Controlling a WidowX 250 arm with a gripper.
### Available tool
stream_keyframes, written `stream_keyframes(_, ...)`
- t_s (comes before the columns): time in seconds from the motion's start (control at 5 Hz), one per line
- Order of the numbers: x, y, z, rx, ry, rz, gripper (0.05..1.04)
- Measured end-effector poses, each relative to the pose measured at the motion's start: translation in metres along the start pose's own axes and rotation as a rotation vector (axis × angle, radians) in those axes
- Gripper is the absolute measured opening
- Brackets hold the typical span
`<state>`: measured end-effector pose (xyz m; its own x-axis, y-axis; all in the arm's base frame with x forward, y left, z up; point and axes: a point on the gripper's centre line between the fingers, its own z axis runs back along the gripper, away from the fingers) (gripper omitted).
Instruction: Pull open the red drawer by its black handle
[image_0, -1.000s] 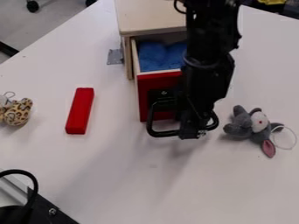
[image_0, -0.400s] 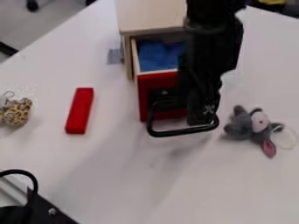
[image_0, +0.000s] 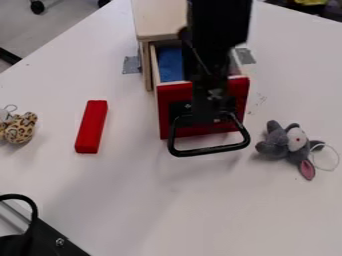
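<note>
- Drawer (image_0: 175, 94), cam view: part-open from wooden cabinet (image_0: 159, 20), blue stuff (image_0: 171, 65) inside.
- Gripper (image_0: 214, 118) hangs at red front, nr blk handle (image_0: 210, 150); can't tell if jaws wide/narrow.
- Worktop (image_0: 133, 200): red block (image_0: 91, 126), grey plush (image_0: 288, 143), spotted plush (image_0: 19, 128).

gripper (image_0: 212, 119): shifted up and leftward in view, from the handle's (image_0: 208, 151) right side to mid-drawer front (image_0: 238, 98) | uncovered: the front's right part, grey tape (image_0: 246, 56) beyond | blue filling (image_0: 171, 67): more covered (the arm now crosses it)
</note>
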<state>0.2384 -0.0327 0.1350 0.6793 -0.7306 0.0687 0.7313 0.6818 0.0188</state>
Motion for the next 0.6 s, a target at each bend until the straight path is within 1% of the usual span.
stream_keyframes(0.2,-0.0116,-0.0038,0.0182,0.01,-0.017,0.008,0.998)
stream_keyframes(0.4,-0.019,-0.009,0.0196,0.01,0.01,0.026,0.998)
stream_keyframes(0.6,-0.0185,-0.0099,0.0195,0.008,0.011,0.03,0.998)
